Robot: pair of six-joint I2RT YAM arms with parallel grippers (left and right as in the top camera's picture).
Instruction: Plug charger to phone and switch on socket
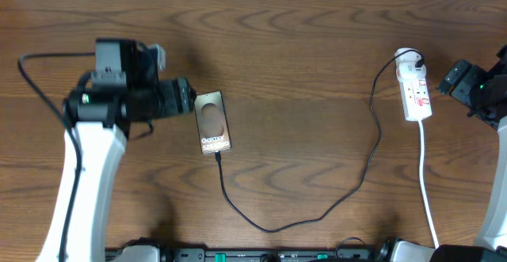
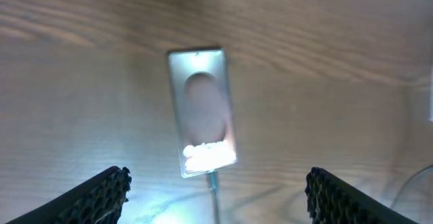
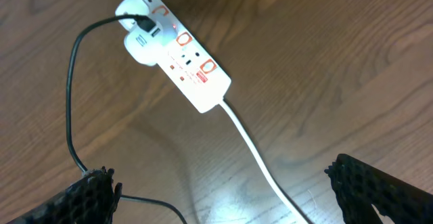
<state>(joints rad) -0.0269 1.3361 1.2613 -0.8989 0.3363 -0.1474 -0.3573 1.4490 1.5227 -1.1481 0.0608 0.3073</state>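
Observation:
The phone (image 1: 213,122) lies face up on the wooden table, its screen glaring bright in the left wrist view (image 2: 201,112). The black charger (image 1: 269,228) runs from the phone's near short edge, where its tip (image 2: 212,179) meets it, in a loop to the white plug head on the socket (image 1: 416,92). My left gripper (image 1: 190,100) is just left of the phone, open and holding nothing (image 2: 216,183). My right gripper (image 1: 445,80) is just right of the socket, open, with the socket (image 3: 179,48) ahead of its fingers (image 3: 365,187).
The socket's white cord (image 1: 426,183) runs toward the table's front edge and lies well below my right fingers (image 3: 260,160). The black cable (image 3: 71,102) curves below the right gripper's left finger. Bare wood (image 1: 301,72) spans the middle.

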